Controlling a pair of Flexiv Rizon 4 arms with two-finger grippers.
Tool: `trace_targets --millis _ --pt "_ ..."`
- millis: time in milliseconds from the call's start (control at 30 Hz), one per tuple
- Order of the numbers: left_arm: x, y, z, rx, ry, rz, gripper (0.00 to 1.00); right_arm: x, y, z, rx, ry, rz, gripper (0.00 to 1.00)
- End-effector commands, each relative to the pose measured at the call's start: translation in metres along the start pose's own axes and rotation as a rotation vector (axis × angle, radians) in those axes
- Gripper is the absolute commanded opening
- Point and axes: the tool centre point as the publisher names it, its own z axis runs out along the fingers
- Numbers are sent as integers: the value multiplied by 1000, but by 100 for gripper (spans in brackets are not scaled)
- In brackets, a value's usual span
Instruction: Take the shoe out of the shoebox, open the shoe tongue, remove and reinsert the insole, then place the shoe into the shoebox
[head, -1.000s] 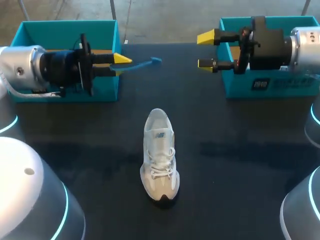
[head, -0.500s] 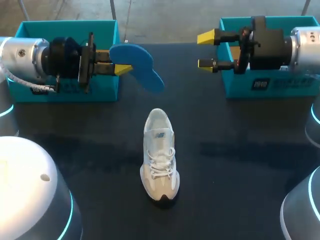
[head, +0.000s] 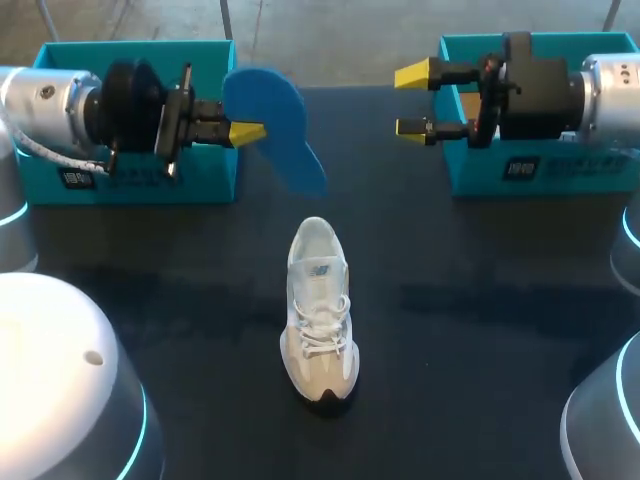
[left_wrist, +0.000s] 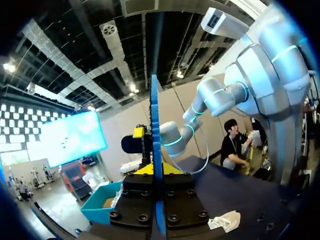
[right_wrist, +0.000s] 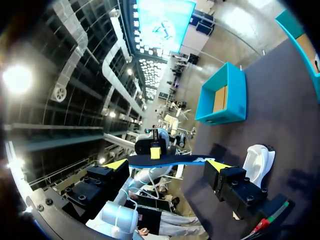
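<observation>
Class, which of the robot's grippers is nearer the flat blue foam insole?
Left. The left gripper is shut on the blue insole; the right gripper hangs open, apart from it, beside the right-hand teal box.

The left hand (left_wrist: 156, 172) apparently clamps the blue insole (left_wrist: 154, 115) edge-on.

insole (head: 275, 125): matt blue, foam-like, smooth face. shoe (head: 320, 305): white mesh cloth upper, cloth laces, smoother grey toe. counter (head: 480, 300): matt black. left shoebox (head: 200, 185), right shoebox (head: 600, 170): matt teal card. left end effector (head: 248, 131), right end effector (head: 408, 100): smooth yellow plastic tips, matt black bodies.
</observation>
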Motion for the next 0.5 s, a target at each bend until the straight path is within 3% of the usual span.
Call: trace_targets --millis 33,233,500 --pt "2 -4 0 -8 -40 -363 0 -1 0 2 -2 0 -1 100" --pt "9 3 -5 44 -59 -678 0 -1 0 2 -2 0 -1 100" --pt "9 6 -7 38 -94 -702 0 -1 0 2 -2 0 -1 100"
